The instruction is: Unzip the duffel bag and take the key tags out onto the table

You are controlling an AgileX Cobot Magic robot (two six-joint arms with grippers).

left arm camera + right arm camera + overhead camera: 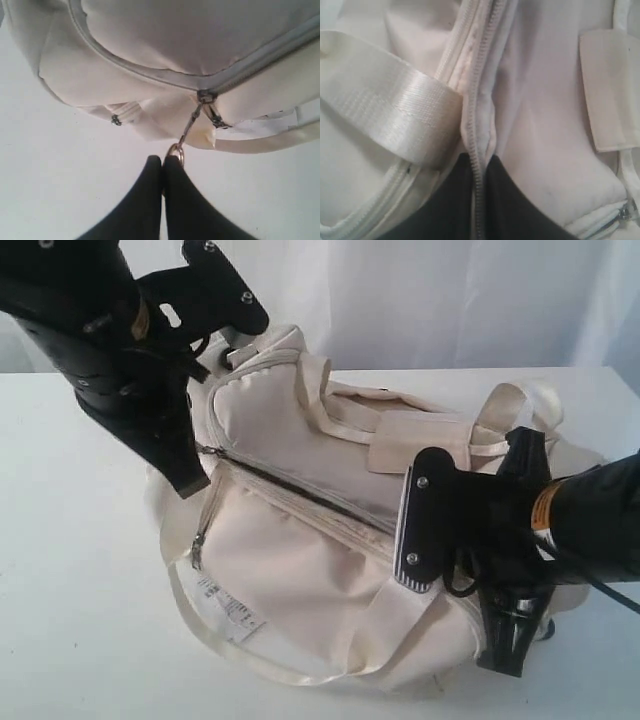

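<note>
The cream-white duffel bag (300, 570) lies on the white table (70, 590). Its long grey zipper (300, 495) shows a thin dark gap along its length. My left gripper (163, 159) is shut on the metal ring of the zipper pull (176, 150), which hangs from the slider (206, 96) at the bag's left end. At the bag's right end my right gripper (479, 161) is shut on the zipper edge (478, 130), with cloth and teeth pinched between its fingers. The key tags are hidden.
A satin strap (395, 115) lies beside the right gripper. A fabric patch (410, 440) and looped handles (520, 405) rest on top of the bag. A white paper label (230, 615) hangs on its near side. A second zipper pull (116, 120) sits lower.
</note>
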